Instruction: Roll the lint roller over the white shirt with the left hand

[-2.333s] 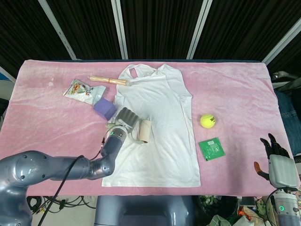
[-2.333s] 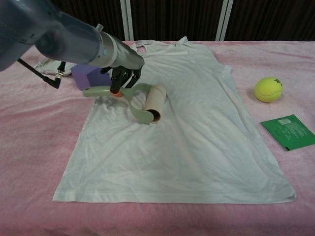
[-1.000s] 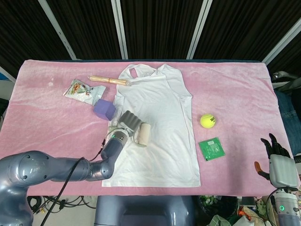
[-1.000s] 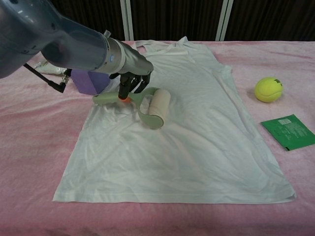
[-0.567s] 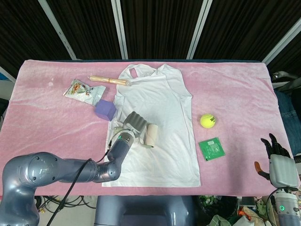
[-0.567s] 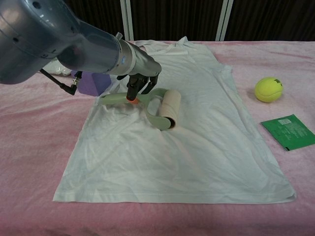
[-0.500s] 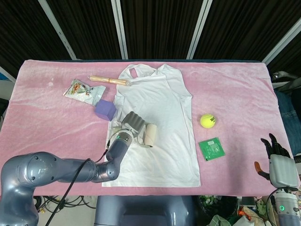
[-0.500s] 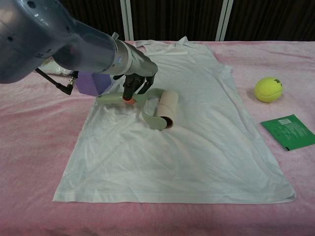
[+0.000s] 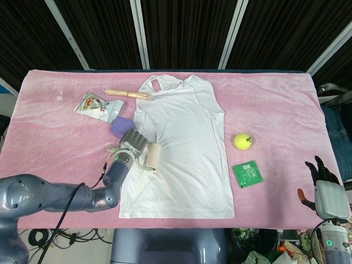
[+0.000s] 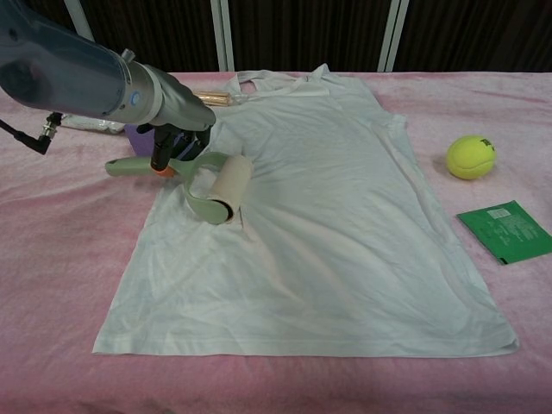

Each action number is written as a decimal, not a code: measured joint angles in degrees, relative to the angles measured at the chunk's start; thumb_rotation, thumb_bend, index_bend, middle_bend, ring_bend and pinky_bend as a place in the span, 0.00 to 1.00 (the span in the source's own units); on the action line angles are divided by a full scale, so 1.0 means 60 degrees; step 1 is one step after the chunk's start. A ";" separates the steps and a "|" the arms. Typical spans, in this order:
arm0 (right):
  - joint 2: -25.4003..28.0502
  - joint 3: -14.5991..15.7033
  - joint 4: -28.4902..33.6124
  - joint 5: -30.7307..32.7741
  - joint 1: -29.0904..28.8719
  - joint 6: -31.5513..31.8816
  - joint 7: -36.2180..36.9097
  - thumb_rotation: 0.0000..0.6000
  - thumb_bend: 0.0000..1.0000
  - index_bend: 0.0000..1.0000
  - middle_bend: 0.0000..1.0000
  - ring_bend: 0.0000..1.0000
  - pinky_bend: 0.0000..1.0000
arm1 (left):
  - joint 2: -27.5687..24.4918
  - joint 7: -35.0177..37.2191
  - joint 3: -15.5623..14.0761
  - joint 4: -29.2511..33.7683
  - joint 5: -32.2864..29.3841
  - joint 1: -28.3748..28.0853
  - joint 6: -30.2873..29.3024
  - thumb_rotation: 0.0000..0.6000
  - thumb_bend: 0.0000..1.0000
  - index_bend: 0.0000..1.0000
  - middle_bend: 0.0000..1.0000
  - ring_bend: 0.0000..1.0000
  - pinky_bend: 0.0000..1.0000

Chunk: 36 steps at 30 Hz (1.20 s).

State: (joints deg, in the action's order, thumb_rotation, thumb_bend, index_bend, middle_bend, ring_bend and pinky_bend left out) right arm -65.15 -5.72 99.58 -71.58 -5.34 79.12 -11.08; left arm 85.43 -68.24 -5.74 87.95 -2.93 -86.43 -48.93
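Observation:
The white shirt (image 9: 181, 148) (image 10: 328, 224) lies flat on the pink table. My left hand (image 9: 133, 142) (image 10: 177, 138) grips the pale green handle of the lint roller (image 10: 185, 177). Its beige roll (image 9: 152, 157) (image 10: 228, 183) presses on the shirt's left part, close to the side edge. My right hand (image 9: 324, 184) hangs off the table's right front corner, fingers apart, holding nothing; the chest view does not show it.
A purple block (image 9: 120, 125) (image 10: 138, 134) sits just behind the left hand. A snack packet (image 9: 94, 105) and wooden sticks (image 9: 126, 93) lie at the back left. A tennis ball (image 9: 242, 141) (image 10: 471, 157) and a green packet (image 9: 247, 174) (image 10: 506, 229) lie right of the shirt.
My left hand has drawn the lint roller leftward across the shirt, from near its middle back to the left edge. The right hand has not moved.

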 measured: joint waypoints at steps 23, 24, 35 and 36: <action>-0.0038 -0.0043 -0.0038 0.0072 -0.0002 0.0068 -0.0114 1.00 0.26 0.18 0.01 0.15 0.21 | -0.2690 0.3336 0.0441 0.2044 0.3794 0.1882 -0.0059 1.00 0.58 0.61 0.61 0.45 0.61; -0.0042 -0.0047 -0.0031 0.0079 0.0004 0.0085 -0.0132 1.00 0.26 0.18 0.01 0.15 0.21 | -0.2991 0.3535 0.0410 0.2237 0.4069 0.2057 -0.0057 1.00 0.58 0.61 0.61 0.45 0.61; -0.0051 -0.0066 0.0016 0.0123 0.0021 0.0138 -0.0203 1.00 0.26 0.18 0.01 0.15 0.21 | -0.4750 0.5574 -0.0655 0.2667 0.6664 0.4403 0.0208 1.00 0.58 0.61 0.61 0.45 0.61; -0.0048 -0.0066 0.0024 0.0117 0.0026 0.0155 -0.0209 1.00 0.26 0.18 0.01 0.15 0.21 | -0.4707 0.5681 -0.0685 0.2535 0.6737 0.4498 0.0245 1.00 0.58 0.61 0.61 0.45 0.61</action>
State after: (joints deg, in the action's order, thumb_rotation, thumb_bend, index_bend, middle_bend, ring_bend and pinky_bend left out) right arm -65.44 -6.12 99.72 -70.88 -5.18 80.05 -12.33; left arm 57.19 -34.15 -9.85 103.16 37.49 -59.45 -47.47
